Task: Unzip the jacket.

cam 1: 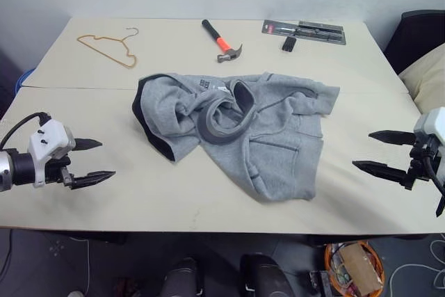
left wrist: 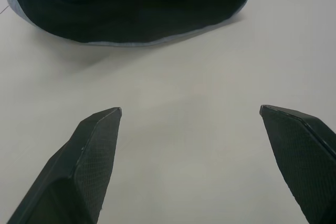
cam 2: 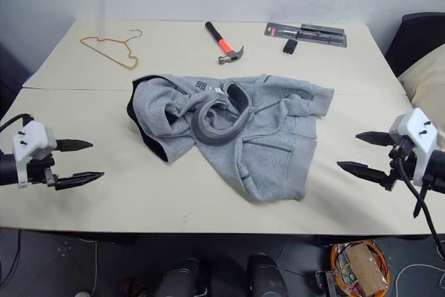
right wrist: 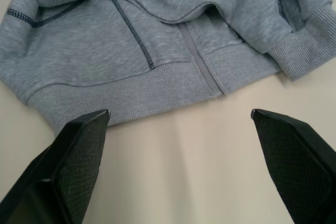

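Nothing is done yet: my left claw point(cam 1: 89, 160) at nine o'clock and my right claw point(cam 1: 379, 151) at three both gape wide and empty. The jacket point(cam 1: 243, 130) lies crumpled mid-table, its zip point(right wrist: 202, 66) closed at the hem, all unzipping ahead.

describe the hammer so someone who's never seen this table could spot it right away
On the beige table, look past the crumpled grey jacket toward the far edge. The hammer lies there, between the wire hanger on the left and a flat packaged tool on the right. Its black-and-orange handle and steel claw head set it apart from both.
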`<control>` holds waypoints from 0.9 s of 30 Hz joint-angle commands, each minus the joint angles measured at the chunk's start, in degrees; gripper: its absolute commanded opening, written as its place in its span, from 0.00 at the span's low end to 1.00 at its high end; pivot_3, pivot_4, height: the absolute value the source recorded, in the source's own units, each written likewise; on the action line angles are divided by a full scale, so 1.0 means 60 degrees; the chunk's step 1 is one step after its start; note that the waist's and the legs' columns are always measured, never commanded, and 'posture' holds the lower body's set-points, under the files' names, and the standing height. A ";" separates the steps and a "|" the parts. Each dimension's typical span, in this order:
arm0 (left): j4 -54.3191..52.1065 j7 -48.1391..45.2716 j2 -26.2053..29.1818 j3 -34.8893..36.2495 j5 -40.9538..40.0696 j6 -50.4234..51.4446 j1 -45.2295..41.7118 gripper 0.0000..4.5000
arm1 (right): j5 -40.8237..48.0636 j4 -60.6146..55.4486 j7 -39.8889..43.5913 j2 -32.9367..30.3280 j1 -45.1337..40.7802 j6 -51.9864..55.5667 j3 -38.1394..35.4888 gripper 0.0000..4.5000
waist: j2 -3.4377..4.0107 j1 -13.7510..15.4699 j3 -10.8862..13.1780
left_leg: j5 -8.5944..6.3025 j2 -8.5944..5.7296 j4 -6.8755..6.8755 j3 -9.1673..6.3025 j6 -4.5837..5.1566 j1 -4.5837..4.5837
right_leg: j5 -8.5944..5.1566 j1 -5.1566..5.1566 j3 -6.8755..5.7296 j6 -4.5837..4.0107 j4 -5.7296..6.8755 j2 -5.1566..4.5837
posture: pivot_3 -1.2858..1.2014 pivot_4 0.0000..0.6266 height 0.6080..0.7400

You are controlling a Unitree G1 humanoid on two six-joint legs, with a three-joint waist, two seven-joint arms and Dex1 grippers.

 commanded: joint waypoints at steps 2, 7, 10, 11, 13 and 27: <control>-0.0081 0.0069 -0.0010 0.0075 -0.0072 -0.0065 -0.0287 0.99 | 0.0111 -0.0283 -0.0136 0.0071 0.0076 0.0018 -0.0510 1.00 | 0.0000 0.0000 0.0000 | 0.0003 -0.0001 0.0004 0.0000 0.0000 0.0002 | 0.0000 0.0000 0.0002 0.0000 0.0009 -0.0001 | 0.52 0.24 1.00; -0.0141 0.0241 -0.0113 -0.0062 -0.0079 0.0036 -0.0581 0.99 | 0.0021 -0.0306 -0.0353 0.0018 0.0067 0.0073 -0.0448 1.00 | 0.0000 0.0003 0.0000 | 0.0017 -0.0001 0.0008 -0.0002 -0.0006 0.0007 | 0.0000 0.0001 0.0003 0.0000 0.0028 -0.0001 | 0.52 0.24 1.00; -0.0268 0.0234 -0.0131 -0.0091 -0.0118 0.0172 -0.0607 0.99 | 0.0043 -0.0302 -0.0411 0.0030 0.0043 0.0069 -0.0423 1.00 | 0.0000 -0.0020 0.0000 | 0.0021 -0.0001 0.0009 -0.0001 -0.0011 0.0008 | 0.0000 0.0000 0.0004 0.0000 0.0032 0.0000 | 0.52 0.24 1.00; -0.0333 0.0222 -0.0133 -0.0104 -0.0153 0.0250 -0.0616 0.99 | 0.0052 -0.0315 -0.0437 0.0048 0.0045 0.0069 -0.0418 1.00 | 0.0000 -0.0024 0.0000 | 0.0021 -0.0001 0.0009 0.0000 -0.0011 0.0009 | 0.0000 0.0000 0.0005 0.0000 0.0033 0.0000 | 0.52 0.24 1.00; -0.0447 0.0221 -0.0135 -0.0129 -0.0211 0.0405 -0.0657 0.99 | 0.0069 -0.0343 -0.0489 0.0082 0.0048 0.0066 -0.0406 1.00 | 0.0000 -0.0011 0.0000 | 0.0022 -0.0001 0.0009 0.0000 -0.0012 0.0009 | 0.0000 -0.0001 0.0005 0.0000 0.0034 0.0002 | 0.52 0.24 1.00; -0.1770 0.0350 -0.0608 -0.0504 -0.1191 0.1685 -0.1549 0.99 | 0.0913 -0.1551 -0.1256 0.0557 -0.0571 0.0885 -0.0319 1.00 | 0.0000 -0.0004 0.0000 | 0.0017 0.0003 0.0095 -0.0004 -0.0008 0.0005 | 0.0000 0.0000 0.0016 0.0000 0.0100 -0.0001 | 0.52 0.24 1.00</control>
